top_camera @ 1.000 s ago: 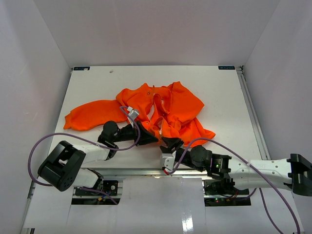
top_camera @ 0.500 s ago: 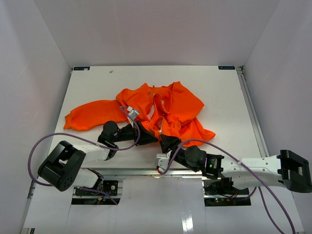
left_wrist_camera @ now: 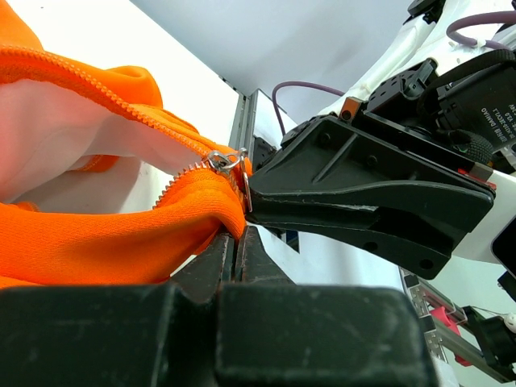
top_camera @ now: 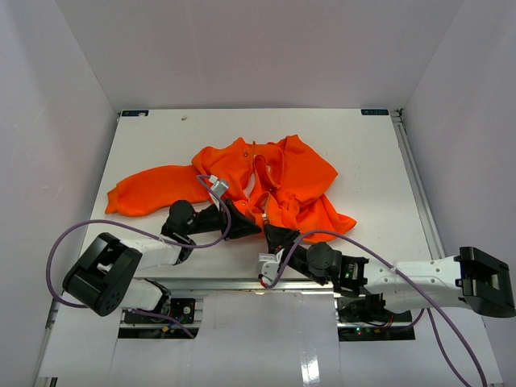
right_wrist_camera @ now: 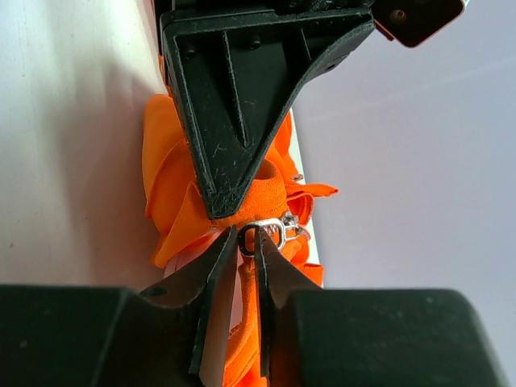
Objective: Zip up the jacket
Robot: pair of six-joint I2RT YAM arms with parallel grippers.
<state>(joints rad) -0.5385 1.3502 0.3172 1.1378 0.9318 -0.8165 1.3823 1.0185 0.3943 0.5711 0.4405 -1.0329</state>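
Item: the jacket [top_camera: 278,173], bright orange, lying crumpled and open at mid-surface [top_camera: 363,145], one sleeve [top_camera: 145,195] thrown out to the left, hem end toward the arms. Left pincer [left_wrist_camera: 235,242] clenched on the hem fabric just below the zipper pull [right_wrist_camera: 274,232]; right pincer [right_wrist_camera: 247,240] slightly open at that pull's metal tab, not yet gripping it, tip to tip with the left. Handling note: the draw likely goes best with the left pinning the hem taut and low while the right pulls straight along the teeth [left_wrist_camera: 105,101], clear of the pale lining [left_wrist_camera: 64,137].
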